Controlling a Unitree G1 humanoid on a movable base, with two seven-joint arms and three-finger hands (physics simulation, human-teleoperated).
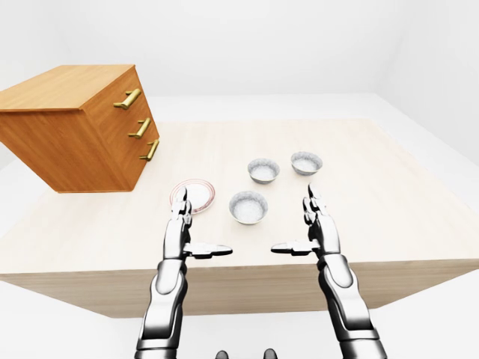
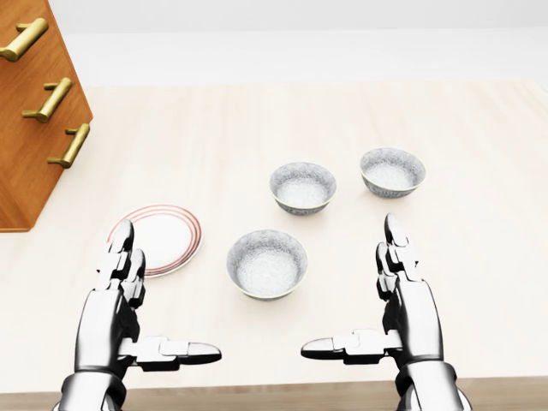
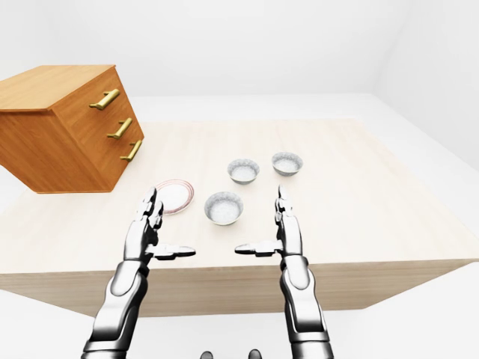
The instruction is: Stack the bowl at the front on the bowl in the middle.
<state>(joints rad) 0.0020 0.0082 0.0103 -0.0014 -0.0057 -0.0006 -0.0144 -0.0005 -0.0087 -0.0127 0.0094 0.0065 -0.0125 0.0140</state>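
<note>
Wooden drawer chest [image 2: 34, 111] cut off left.

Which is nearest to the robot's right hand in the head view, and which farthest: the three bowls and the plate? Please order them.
From the right hand:
1. Right bowl, above it.
2. Nearest bowl, just left of it; middle bowl, up-left: too close to call.
3. Plate, far left.

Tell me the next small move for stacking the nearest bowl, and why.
Probably ease the right hand up and left toward the nearest bowl. Both hands are open and empty, that bowl sits untouched between them, and the middle bowl lies just beyond it, nearer the right hand than the left hand.
</note>
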